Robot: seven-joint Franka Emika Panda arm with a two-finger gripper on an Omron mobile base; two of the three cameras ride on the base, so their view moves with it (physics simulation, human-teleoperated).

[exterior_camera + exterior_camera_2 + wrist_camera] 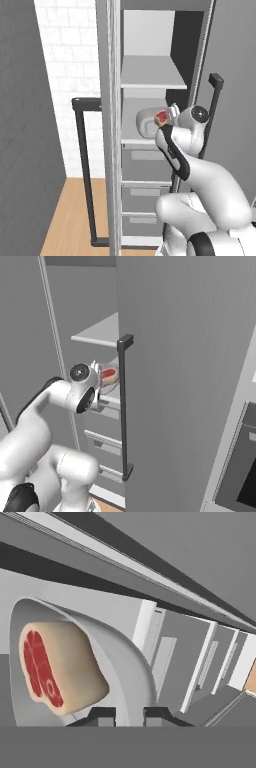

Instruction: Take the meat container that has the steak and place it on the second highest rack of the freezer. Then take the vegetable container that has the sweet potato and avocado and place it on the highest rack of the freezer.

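My gripper (130, 714) is shut on the rim of the meat container (125, 662), a shallow grey rounded dish. The steak (60, 667), red-faced with a tan rim, lies inside it. In the left base view the meat container (146, 121) hangs tilted just above the lower pale shelf (131, 107) of the open freezer (116, 150), with the steak (161, 118) next to my gripper (170, 117). The highest rack (150, 74) above it is bare. The right base view shows the steak (108, 374) and dish (112, 384) just past my gripper (98, 378). The vegetable container is out of view.
Grey drawers (145, 162) sit under the shelves. The closed door beside the freezer with its long black bar handle (124, 406) stands close on my arm's right. Another black bar handle (84, 170) stands to the left over the wood floor (75, 220).
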